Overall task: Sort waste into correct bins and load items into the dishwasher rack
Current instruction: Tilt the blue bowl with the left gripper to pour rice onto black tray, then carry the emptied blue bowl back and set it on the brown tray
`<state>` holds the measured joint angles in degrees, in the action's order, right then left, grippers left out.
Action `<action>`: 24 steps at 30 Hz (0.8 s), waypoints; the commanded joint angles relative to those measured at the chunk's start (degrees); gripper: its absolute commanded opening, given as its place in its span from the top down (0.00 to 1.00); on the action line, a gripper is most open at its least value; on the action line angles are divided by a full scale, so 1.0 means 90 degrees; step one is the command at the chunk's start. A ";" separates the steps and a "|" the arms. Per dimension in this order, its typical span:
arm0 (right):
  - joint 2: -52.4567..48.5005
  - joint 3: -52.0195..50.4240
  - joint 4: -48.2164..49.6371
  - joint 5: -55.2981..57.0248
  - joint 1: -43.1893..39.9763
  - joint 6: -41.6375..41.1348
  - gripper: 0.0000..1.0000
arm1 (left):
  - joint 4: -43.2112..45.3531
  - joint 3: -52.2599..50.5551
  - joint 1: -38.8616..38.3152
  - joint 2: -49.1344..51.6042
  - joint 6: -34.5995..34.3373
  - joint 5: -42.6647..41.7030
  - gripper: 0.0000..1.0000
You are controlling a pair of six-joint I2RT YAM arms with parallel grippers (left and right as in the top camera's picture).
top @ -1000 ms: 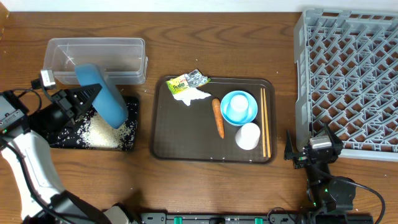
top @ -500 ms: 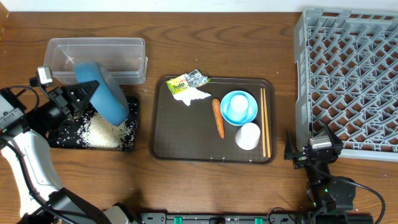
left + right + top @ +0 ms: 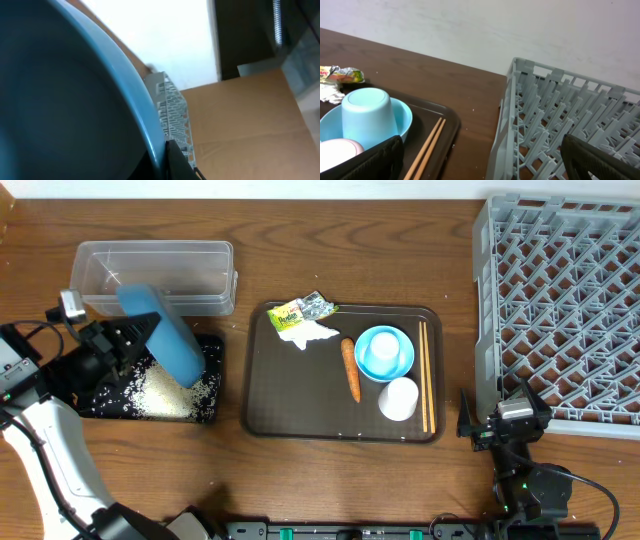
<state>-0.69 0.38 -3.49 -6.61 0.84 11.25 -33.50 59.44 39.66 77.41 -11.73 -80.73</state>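
My left gripper [image 3: 143, 337] is shut on the rim of the wide blue bowl [image 3: 165, 335], which is tipped steeply over the black tray [image 3: 214, 380]. A heap of white rice [image 3: 165, 392] lies in that tray. In the left wrist view the bowl [image 3: 60, 100] fills the left part of the frame, its rim pinched by a dark finger [image 3: 177, 162]. On the brown serving tray [image 3: 300, 395] lie the wrapper [image 3: 303, 310], tissue [image 3: 312, 333], carrot [image 3: 351, 370], light-blue bowl [image 3: 384, 353], white cup [image 3: 398, 399] and chopsticks [image 3: 427, 375]. My right gripper [image 3: 482, 165] stands open and empty beside the grey rack [image 3: 560, 310].
A clear plastic tub [image 3: 155, 270] stands behind the black tray. The rack's near wall [image 3: 505, 130] rises just right of the serving tray's edge. Scattered rice grains dot the black tray's left part [image 3: 100, 395].
The left gripper and the tipped blue bowl have barely moved over the black tray. The right arm has not moved.
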 commanded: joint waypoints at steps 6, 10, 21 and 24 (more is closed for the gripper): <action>0.0034 -0.0007 -0.0024 0.0019 0.0034 0.0068 0.01 | -0.0772 0.0046 -0.1154 -0.1180 0.0396 0.3483 0.94; 0.0034 -0.0007 -0.0024 0.0019 0.0034 0.0068 0.01 | -0.0699 0.0066 -0.1957 -0.2001 0.0389 0.4486 0.94; 0.0034 -0.0007 -0.0024 0.0019 0.0034 0.0068 0.01 | -0.1134 0.0063 -0.4692 -0.2664 0.0340 0.7060 0.94; 0.0034 -0.0007 -0.0024 0.0019 0.0034 0.0068 0.01 | -0.1132 0.0063 -0.5787 -0.2402 0.0090 0.8060 0.94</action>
<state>-0.69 0.38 -3.46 -6.61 0.84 11.27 -43.70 59.44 -5.69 54.15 -9.56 -19.92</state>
